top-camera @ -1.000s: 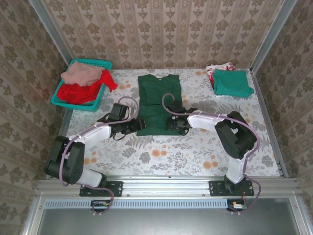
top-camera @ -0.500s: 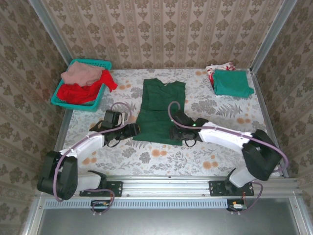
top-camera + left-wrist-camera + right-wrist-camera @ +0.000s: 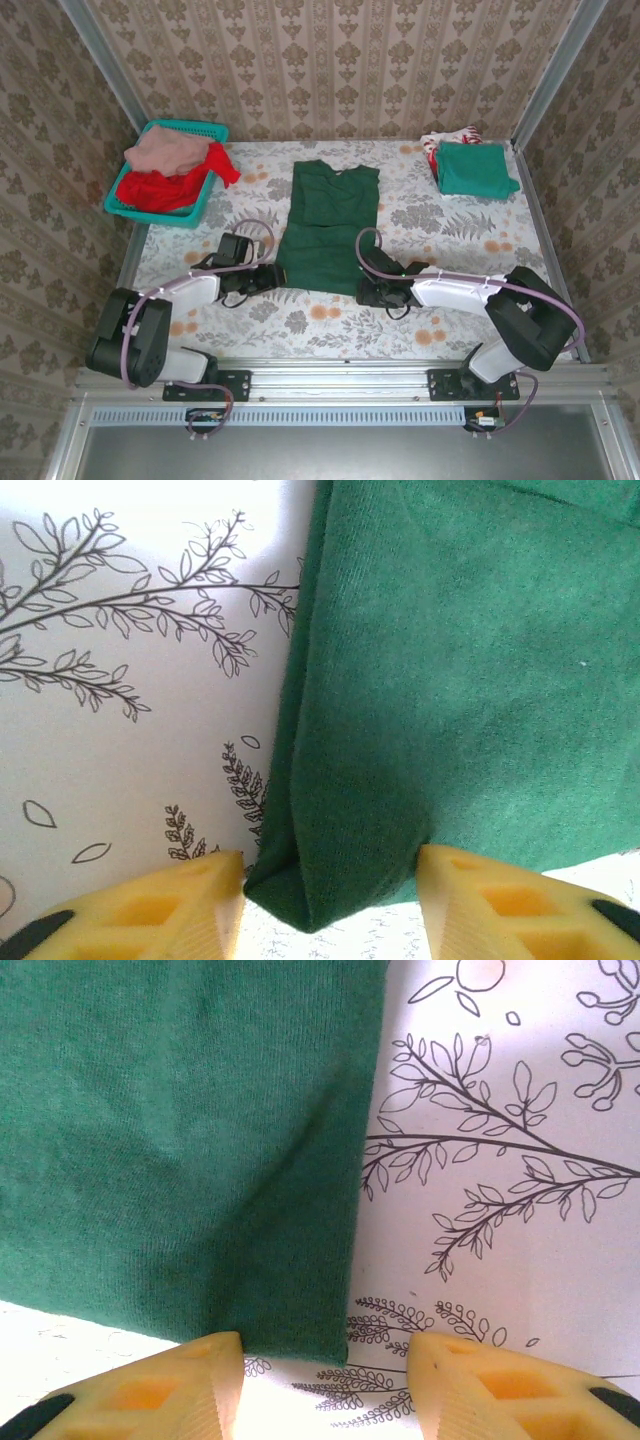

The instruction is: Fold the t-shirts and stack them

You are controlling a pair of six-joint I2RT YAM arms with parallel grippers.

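The dark green t-shirt lies flat in the middle of the table with its hem toward me. My left gripper sits at the near left hem corner. In the left wrist view that bunched corner fills the space between the yellow fingers of the open left gripper and touches both. My right gripper stands open at the near right corner. In the right wrist view the right gripper has the flat corner against its left finger and bare table in the rest of the gap.
A teal basket at the back left holds a dusty pink t-shirt and a red t-shirt. At the back right a folded teal-green t-shirt lies on a white-red t-shirt. Metal rails edge the floral table.
The green shirt slid a little toward me. Both grippers drew back to the hem corners, and the left jaws narrowed.
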